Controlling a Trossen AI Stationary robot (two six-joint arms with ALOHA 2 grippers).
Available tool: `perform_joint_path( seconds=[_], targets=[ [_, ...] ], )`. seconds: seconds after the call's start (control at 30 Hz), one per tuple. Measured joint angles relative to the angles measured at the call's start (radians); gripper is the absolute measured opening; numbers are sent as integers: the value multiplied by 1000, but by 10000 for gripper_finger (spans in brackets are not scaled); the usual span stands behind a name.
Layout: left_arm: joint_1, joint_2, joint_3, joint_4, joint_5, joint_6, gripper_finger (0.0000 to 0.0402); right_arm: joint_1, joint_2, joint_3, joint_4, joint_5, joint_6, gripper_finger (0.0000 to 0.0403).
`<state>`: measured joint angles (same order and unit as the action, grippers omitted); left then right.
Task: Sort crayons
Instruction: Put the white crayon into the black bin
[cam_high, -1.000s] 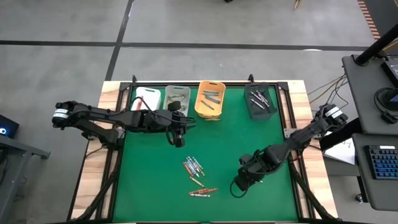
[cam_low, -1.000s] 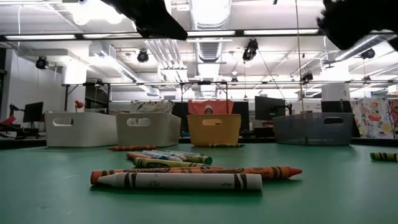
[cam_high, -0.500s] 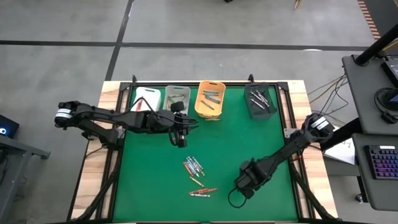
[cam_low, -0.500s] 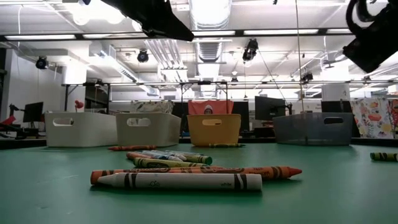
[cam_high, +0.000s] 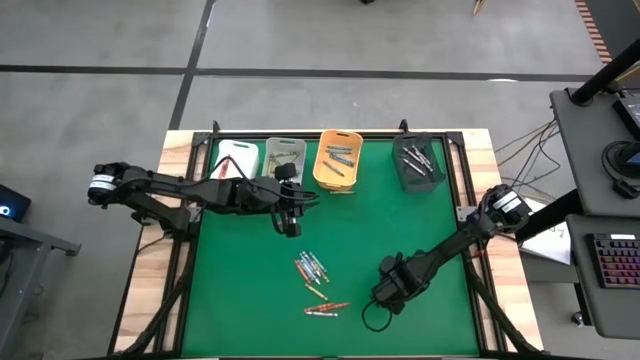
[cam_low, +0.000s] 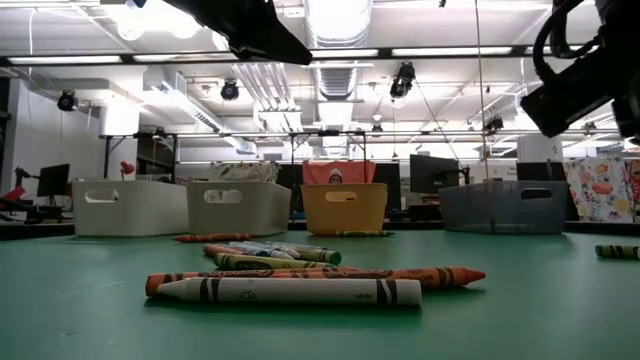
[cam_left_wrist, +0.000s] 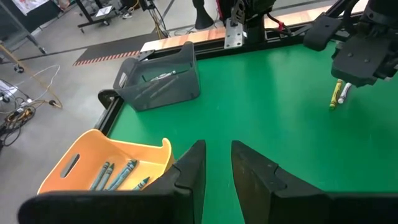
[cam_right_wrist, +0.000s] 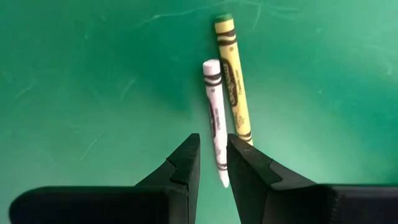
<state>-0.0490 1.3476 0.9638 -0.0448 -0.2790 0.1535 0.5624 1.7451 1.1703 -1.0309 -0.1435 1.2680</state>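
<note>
right wrist view: a white crayon (cam_right_wrist: 216, 112) and a yellow crayon (cam_right_wrist: 232, 78) are seen lying side by side on the green mat (cam_right_wrist: 93, 74), touching or nearly so. the right gripper (cam_right_wrist: 212, 163) is set directly over the near end of the white crayon, its fingers only narrowly parted, one to each side of the stick; nothing is gripped.

from above, this gripper (cam_high: 385, 292) is placed low on the right half of the mat. a loose cluster of crayons (cam_high: 312, 268) lies near it toward the middle, with a few more crayons (cam_high: 324, 309) just below that cluster. in the low view these are stacked across the foreground, a white one (cam_low: 290, 291) in front of an orange one (cam_low: 320, 276).

four bins are lined along the far edge: white bin (cam_high: 238, 157), grey bin (cam_high: 285, 156), orange bin (cam_high: 338, 160), dark bin (cam_high: 419, 162). crayons are visible in the orange and dark ones.

the left gripper (cam_left_wrist: 216, 163) is held above the mat just in front of the grey bin, fingers narrowly parted and empty. a red cloth is partly hidden behind the orange bin.
</note>
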Motion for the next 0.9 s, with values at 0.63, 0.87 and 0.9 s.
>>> perform_joint_path(
  seconds=[0.63, 0.87, 0.9],
  targets=[
    [0, 0, 0, 0, 0, 0, 59, 0, 0, -67, 109, 30, 6, 68],
    [0, 0, 0, -1, 0, 0, 59, 0, -3, -86, 150, 36, 4, 68],
    [0, 0, -1, -1, 0, 0, 59, 0, -3, -86, 151, 36, 4, 68]
  ],
)
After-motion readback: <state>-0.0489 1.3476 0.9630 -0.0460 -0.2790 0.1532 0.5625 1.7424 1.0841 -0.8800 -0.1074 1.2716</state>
